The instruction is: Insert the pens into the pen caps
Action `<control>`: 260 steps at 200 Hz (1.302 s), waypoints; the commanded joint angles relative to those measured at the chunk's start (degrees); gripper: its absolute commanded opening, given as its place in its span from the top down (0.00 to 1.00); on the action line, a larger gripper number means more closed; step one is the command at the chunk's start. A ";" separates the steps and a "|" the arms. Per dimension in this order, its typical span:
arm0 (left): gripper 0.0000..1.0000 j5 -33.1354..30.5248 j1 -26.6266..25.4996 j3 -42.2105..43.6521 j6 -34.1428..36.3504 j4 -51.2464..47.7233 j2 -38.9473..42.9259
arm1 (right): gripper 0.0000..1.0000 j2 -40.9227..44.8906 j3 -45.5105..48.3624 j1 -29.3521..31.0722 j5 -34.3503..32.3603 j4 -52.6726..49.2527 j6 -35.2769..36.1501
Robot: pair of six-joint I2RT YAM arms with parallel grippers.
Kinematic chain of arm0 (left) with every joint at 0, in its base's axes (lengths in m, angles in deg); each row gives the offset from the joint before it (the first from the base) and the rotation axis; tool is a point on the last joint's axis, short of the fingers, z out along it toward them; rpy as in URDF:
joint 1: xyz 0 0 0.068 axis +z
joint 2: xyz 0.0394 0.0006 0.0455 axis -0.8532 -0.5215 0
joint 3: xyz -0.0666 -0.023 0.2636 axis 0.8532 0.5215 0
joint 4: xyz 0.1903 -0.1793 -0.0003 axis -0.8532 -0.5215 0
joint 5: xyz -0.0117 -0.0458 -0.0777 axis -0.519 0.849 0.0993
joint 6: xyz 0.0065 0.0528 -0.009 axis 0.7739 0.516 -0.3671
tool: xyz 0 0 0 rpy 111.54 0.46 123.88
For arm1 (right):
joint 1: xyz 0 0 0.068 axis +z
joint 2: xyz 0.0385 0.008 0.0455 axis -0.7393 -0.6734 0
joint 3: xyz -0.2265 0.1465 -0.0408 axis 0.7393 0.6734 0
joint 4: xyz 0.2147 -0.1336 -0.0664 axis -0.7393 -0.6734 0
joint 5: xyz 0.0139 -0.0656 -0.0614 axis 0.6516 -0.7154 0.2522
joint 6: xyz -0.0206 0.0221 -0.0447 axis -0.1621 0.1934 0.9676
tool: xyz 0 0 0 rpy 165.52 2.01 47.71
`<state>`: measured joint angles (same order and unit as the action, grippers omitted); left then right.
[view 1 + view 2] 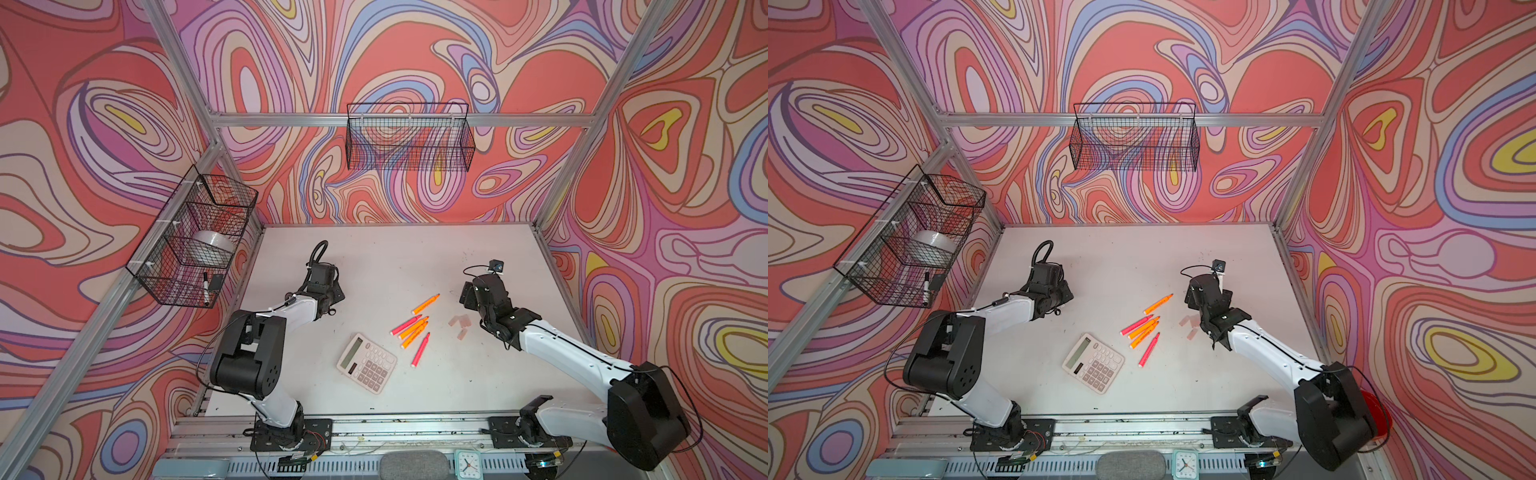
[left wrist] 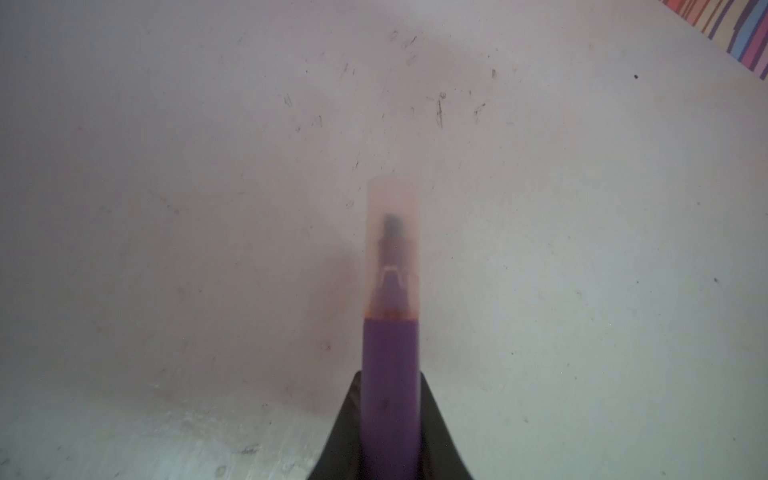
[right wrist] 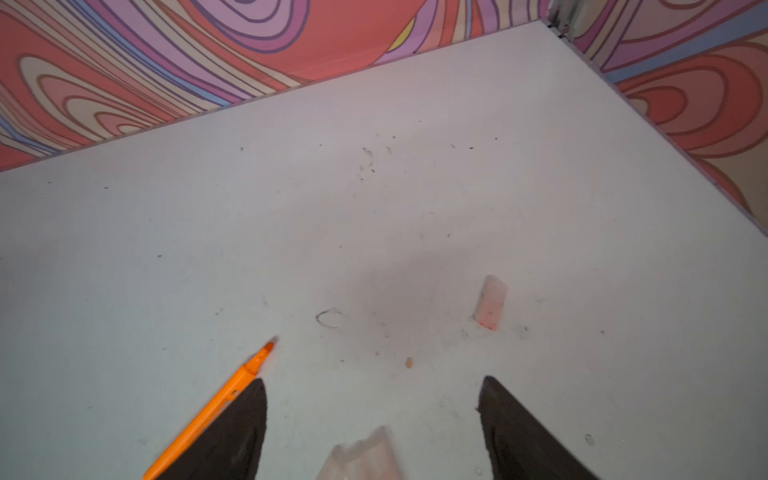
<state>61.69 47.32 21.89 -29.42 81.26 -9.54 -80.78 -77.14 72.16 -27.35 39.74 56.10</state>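
The slim purple marker pen (image 2: 388, 395) is clamped in the left hand (image 2: 390, 374), whose dark fingers are closed tight on the barrel. A pale translucent pinkish cap (image 2: 392, 249) covers its tip, seemingly down to the shoulder, though the left wrist view is too blurred to confirm the seating. The pen is held over bare white table (image 2: 166, 208) on the left of the workspace.

Five uncapped pens lie mid-table in both top views: one neon orange pen (image 1: 426, 303) alone; three touching pink and orange pens (image 1: 409, 326); and one neon pink pen (image 1: 419, 351) just beside them, near a beige desk calculator (image 1: 366, 363). The loose caps (image 1: 459, 322), small translucent stubs, lie grouped to the right of the pens; a lone cap (image 3: 491, 302) lies apart from them.

The right hand (image 3: 374, 380) is poised by that group, fingers spread wide and gripping nothing.

Assessment: one pen looks capped; five are not.

Hazards:
- The caps are small, light and crowded; a wide-fingered descent could scatter them or pinch two at once.
- The lone orange pen lies just beside one right finger and could be knocked and sent rolling.
- A cap gripped askew would meet a pen tip off-axis and jam.
- An unseated cap on the purple pen could drop off when the pen is set down.
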 commanded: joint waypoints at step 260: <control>0.30 11.94 -28.52 -5.40 30.38 -0.87 10.99 | 0.17 -1.28 4.92 -6.65 2.00 9.26 -0.99</control>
<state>71.83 22.27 20.07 -6.76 80.80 6.53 -83.69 -73.38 66.04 -25.23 47.72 55.58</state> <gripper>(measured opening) 0.705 0.836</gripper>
